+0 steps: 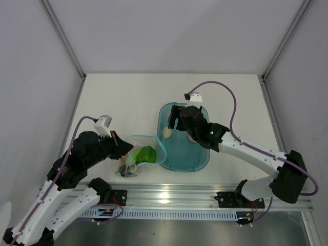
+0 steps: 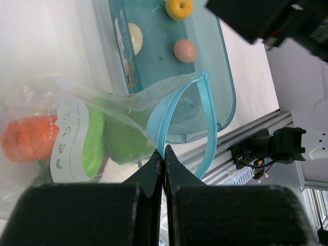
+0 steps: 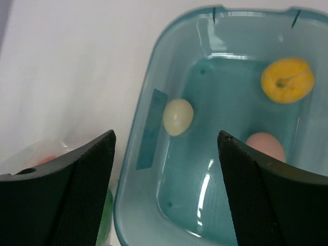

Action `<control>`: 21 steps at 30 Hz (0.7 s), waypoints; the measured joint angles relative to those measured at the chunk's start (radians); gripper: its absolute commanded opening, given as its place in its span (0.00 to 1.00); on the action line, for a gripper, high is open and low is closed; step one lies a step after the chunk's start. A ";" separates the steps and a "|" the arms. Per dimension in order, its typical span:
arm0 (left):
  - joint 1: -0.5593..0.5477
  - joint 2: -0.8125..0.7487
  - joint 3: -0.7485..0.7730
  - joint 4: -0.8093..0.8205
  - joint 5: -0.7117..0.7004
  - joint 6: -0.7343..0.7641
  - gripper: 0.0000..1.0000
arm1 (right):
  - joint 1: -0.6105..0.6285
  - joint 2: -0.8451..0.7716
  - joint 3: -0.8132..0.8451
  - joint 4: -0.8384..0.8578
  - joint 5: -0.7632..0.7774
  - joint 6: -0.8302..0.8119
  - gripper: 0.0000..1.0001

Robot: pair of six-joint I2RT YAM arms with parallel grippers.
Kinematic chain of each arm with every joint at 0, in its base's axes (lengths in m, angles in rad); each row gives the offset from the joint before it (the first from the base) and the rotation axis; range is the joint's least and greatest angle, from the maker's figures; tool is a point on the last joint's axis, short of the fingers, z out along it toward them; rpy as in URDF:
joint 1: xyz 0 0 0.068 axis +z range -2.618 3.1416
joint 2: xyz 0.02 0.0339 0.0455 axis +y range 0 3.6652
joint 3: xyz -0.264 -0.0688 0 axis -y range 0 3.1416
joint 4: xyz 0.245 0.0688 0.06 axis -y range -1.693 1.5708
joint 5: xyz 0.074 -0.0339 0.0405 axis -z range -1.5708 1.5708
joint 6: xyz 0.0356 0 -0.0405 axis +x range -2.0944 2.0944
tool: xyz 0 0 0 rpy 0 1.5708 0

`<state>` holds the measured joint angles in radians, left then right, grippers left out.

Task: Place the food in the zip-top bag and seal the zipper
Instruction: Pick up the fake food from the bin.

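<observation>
**Bag open and part filled; three pieces lie outside it**

The clear crinkly plastic zip-top bag (image 2: 61, 97) lies on its side on the white desk (image 1: 128, 97), its mouth gaping toward the teal translucent tray (image 1: 184, 154) just beside it. Its thin light blue zipper strip (image 2: 158, 120) stands unsealed in an open loop, and the left pincer (image 2: 164, 154) pinches its lower corner. Inside lie a green bell pepper (image 2: 123, 141) and an orange round piece (image 2: 28, 138). In the tray rest a small yellow fruit (image 3: 287, 80), a pale cream egg-shaped piece (image 3: 178, 117) and a pinkish egg-shaped piece (image 3: 266, 146).

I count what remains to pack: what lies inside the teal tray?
Inside the teal tray: a yellow fruit, a cream egg-shaped piece and a pinkish piece, partly covered by the right gripper.
</observation>
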<state>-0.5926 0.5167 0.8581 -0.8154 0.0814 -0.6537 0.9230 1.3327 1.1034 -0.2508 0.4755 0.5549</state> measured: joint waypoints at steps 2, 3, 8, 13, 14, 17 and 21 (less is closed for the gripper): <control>0.000 0.000 0.000 0.001 0.000 0.000 0.01 | -0.023 0.063 0.005 -0.014 -0.019 0.031 0.78; 0.000 0.000 0.000 0.001 0.000 0.000 0.01 | -0.037 0.101 0.012 -0.026 -0.031 0.045 0.77; 0.000 0.000 0.000 0.009 0.001 0.000 0.01 | -0.076 0.294 0.046 -0.048 -0.090 0.099 0.70; 0.000 0.000 0.000 0.019 0.001 0.000 0.01 | -0.083 0.426 0.053 -0.048 -0.148 0.127 0.67; 0.000 0.000 0.000 0.021 0.000 0.000 0.01 | -0.083 0.439 0.054 -0.045 -0.154 0.128 0.66; 0.000 0.000 0.000 0.021 0.000 0.000 0.01 | -0.083 0.473 0.056 -0.028 -0.179 0.131 0.65; 0.000 0.000 0.000 0.021 0.000 0.000 0.01 | -0.087 0.500 0.057 0.020 -0.211 0.134 0.65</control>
<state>-0.5926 0.5167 0.8577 -0.7944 0.0818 -0.6537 0.8356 1.8324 1.1603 -0.2306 0.2646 0.6891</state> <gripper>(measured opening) 0.005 0.652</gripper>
